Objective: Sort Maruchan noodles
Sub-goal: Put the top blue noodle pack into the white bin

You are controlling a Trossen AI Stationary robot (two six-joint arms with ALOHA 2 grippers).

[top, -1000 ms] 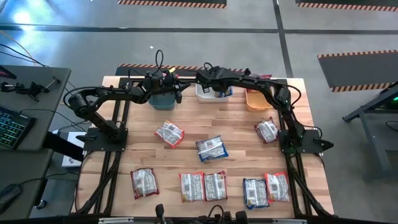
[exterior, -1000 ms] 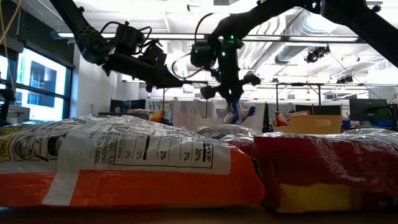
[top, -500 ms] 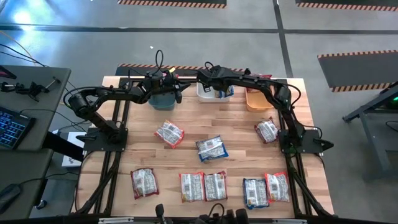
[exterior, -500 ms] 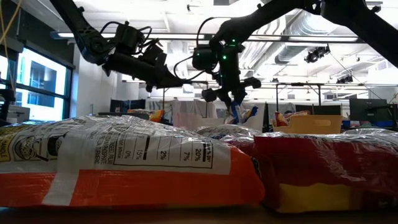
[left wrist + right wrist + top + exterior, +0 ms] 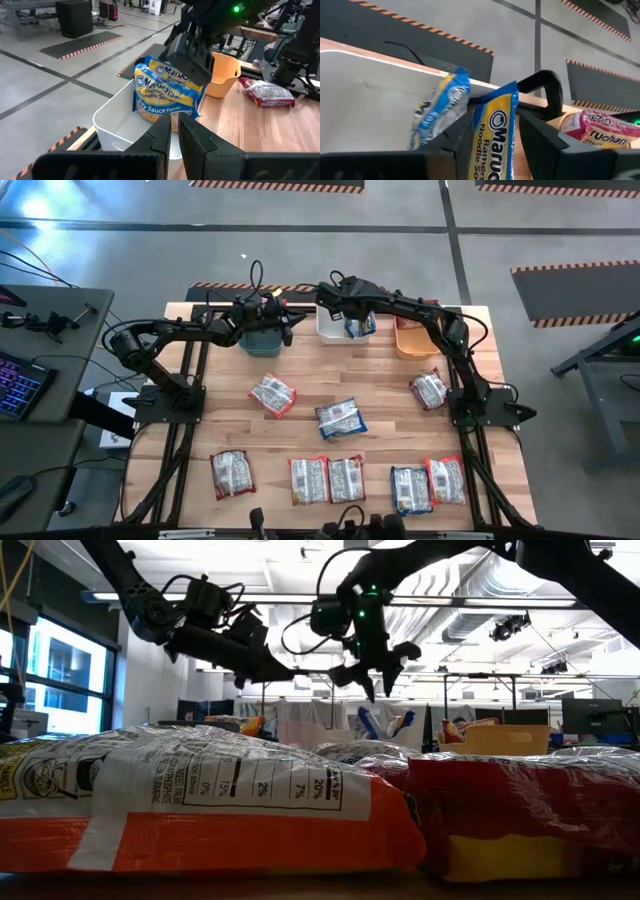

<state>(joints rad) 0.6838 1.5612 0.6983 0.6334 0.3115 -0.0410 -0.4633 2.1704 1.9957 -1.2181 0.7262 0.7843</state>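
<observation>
The right hand (image 5: 366, 679) is held above the white bin (image 5: 330, 328), fingers parted and empty. Blue Maruchan packets (image 5: 167, 90) stand inside it. The left hand (image 5: 287, 326), shut and empty, is poised over the teal bin (image 5: 262, 342).

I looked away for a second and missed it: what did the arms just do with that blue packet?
The right gripper opened, let go of the blue packet over the white bin and lifted clear; the packet now stands inside the bin. The left gripper stayed shut near the teal bin, and the packets on the table did not move.
</observation>
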